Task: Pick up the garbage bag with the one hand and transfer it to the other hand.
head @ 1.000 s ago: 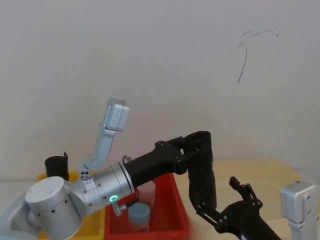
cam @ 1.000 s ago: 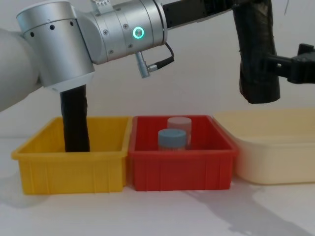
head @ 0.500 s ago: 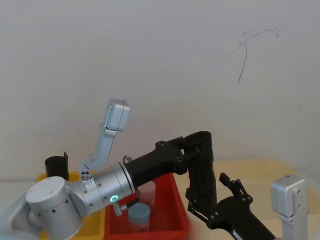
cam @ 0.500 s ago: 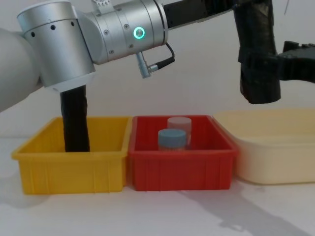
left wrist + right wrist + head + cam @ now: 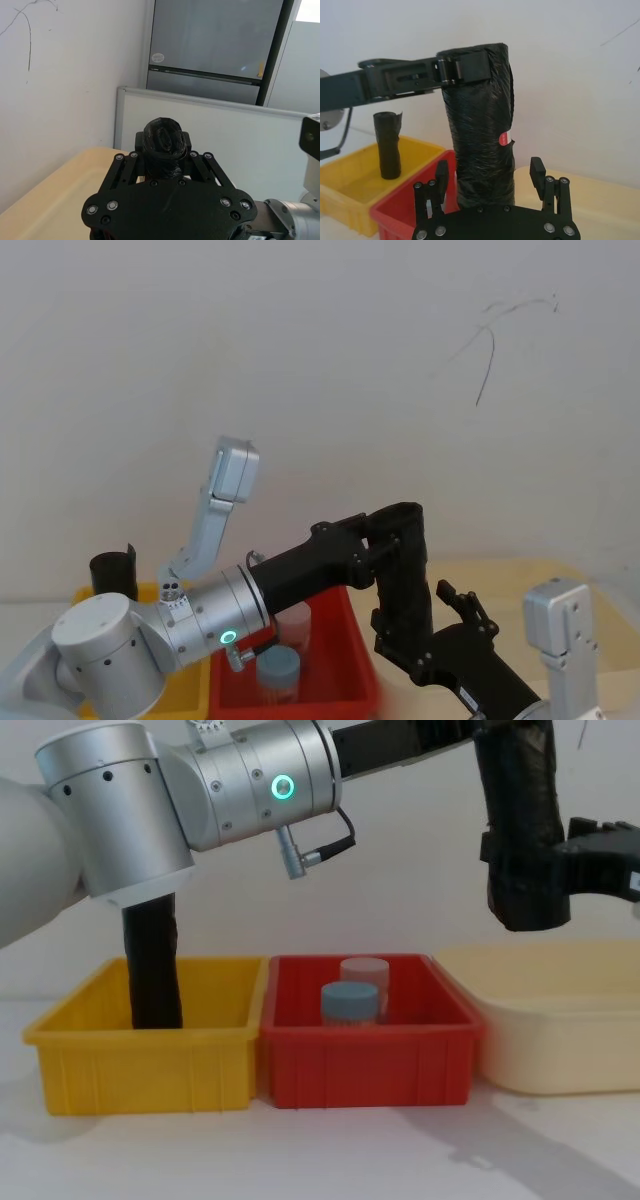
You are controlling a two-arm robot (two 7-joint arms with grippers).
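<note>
garbage bag (image 5: pixel 516 790) held high, right hand (image 5: pixel 532 858) flanking it

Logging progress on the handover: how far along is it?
Done: the bag is held aloft, gripped near its top by the left tool. In hand: the right tool straddles its lower part, fingers open with gaps either side. Left: close the right tool, then release the left.

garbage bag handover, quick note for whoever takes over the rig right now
Left gripper: shut on the garbage bag near its top, holding it upright in the air, higher than the red bin and cream tray.
Right gripper: open, fingers either side of the bag's lower half, not clamped.
Done: pickup.
Left to do: close right gripper, open left gripper, draw apart.
</note>
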